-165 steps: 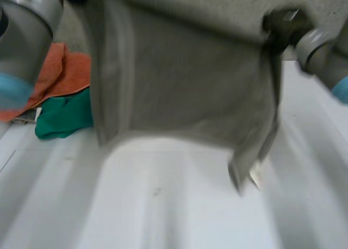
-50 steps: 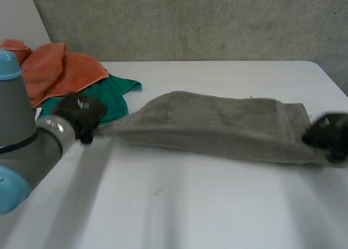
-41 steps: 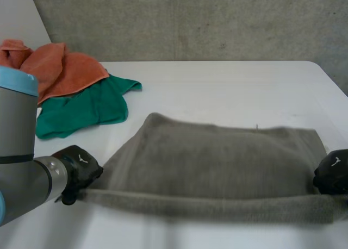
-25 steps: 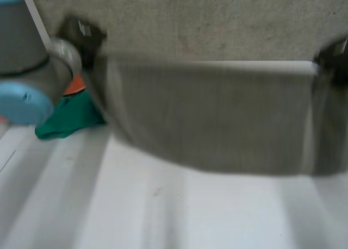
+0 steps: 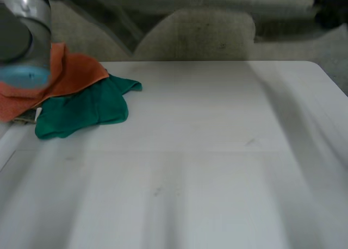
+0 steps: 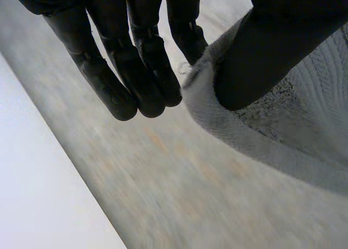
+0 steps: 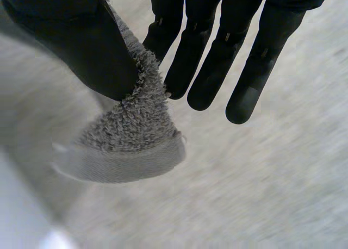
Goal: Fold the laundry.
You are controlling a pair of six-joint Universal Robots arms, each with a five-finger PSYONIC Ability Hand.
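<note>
1. Two hands share one cloth. The left hand pinches a bunched edge of the grey towel between its thumb and the nearest finger. Its other fingers hang straight beside the fold and hold nothing. Whether that bunched part is a true corner cannot be told.
2. The right hand pinches a corner of the same towel between its thumb and one finger. The hemmed tip sticks out just past the thumb, and the remaining fingers are straight and free.
3. Between the two pinches, the towel is lifted clear of the table. In the head view it reads as a blurred grey band high over the far edge.
4. The looped pile looks thick and fuzzy, so the towel is probably soft, limp and fairly light. It should be neither slippery nor fragile. It will likely sag and swing between the holds rather than keep any shape.
5. The flat woven hem at the corners seems the best place to grip. It is denser than the pile and less likely to creep out of a pinch. Holding two corners of one edge should keep the cloth spread for laying down.
6. An orange cloth and a green cloth lie heaped at the table's far left corner. Both are well apart from the towel.
</note>
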